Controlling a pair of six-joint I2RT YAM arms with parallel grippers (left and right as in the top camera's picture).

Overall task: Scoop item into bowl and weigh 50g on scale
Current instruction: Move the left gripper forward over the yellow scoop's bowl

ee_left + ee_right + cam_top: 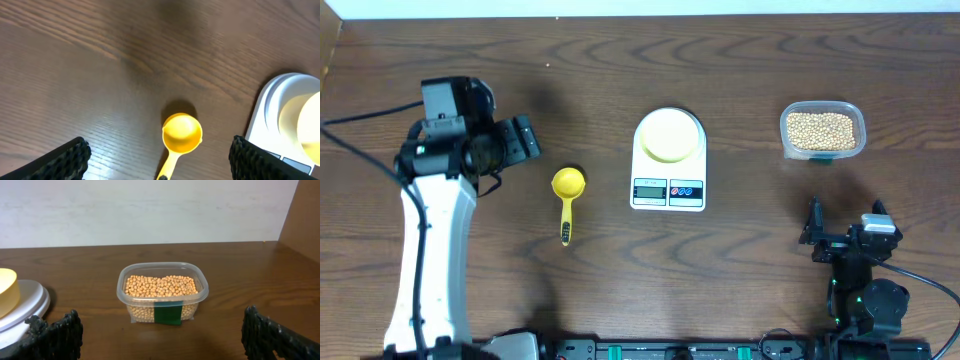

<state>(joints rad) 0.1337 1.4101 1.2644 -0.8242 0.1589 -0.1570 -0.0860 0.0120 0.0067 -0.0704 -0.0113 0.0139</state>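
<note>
The tan beans (821, 126) fill a clear plastic tub (823, 150) at the back right; they also show in the right wrist view (160, 286). The pale yellow-green bowl (670, 134) sits on the white scale (668, 190) at the table's middle, and shows in the left wrist view (309, 122) and the right wrist view (7, 297). A yellow scoop (567, 198) lies left of the scale, cup facing up; it also shows in the left wrist view (181, 135). My left gripper (524, 138) is open and empty above the table, left of the scoop. My right gripper (842, 228) is open and empty, in front of the tub.
The tub carries a green label (167, 313) on its front wall. A pale wall (150, 210) rises behind the table's far edge. The scale's display and two buttons (668, 190) face the front.
</note>
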